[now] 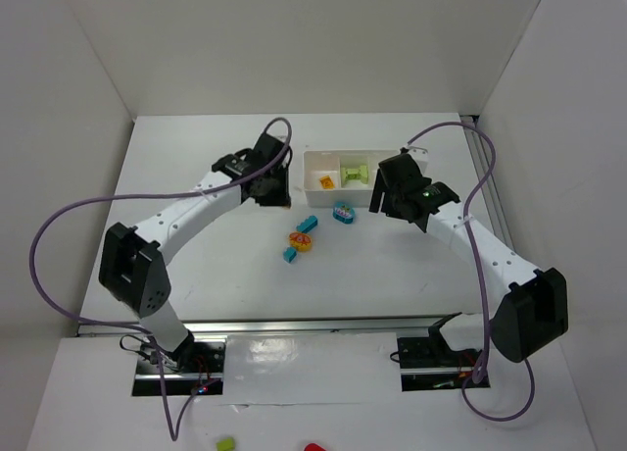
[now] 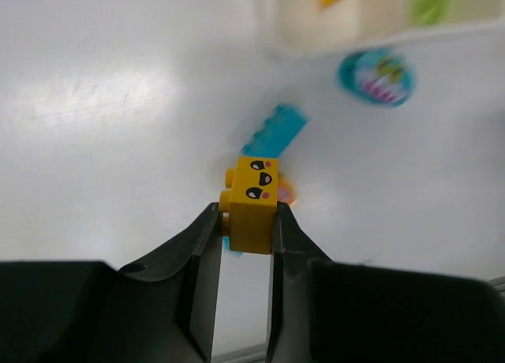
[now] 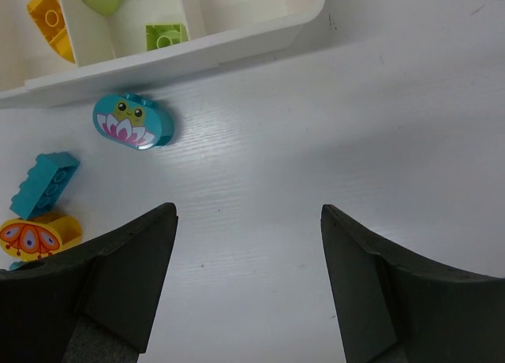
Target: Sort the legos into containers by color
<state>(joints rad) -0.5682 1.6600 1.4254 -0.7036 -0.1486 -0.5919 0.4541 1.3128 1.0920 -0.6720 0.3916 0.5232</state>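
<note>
Left claw (image 2: 245, 221): we find it clamped on a yellow face brick (image 2: 252, 207), short of the tray.
Right claw (image 3: 246, 219): spread wide, holding nothing.
Tray (image 3: 197, 55): by the table's (image 3: 355, 142) far edge; it holds an orange-yellow piece (image 3: 47, 16) and a lime piece (image 3: 166, 35).
Loose legos: cyan oval (image 3: 132, 120) and cyan brick (image 3: 46, 184), mid-table.

White arm links (image 1: 196, 208), black joints (image 1: 132, 265), purple cables (image 1: 34, 250)
</note>
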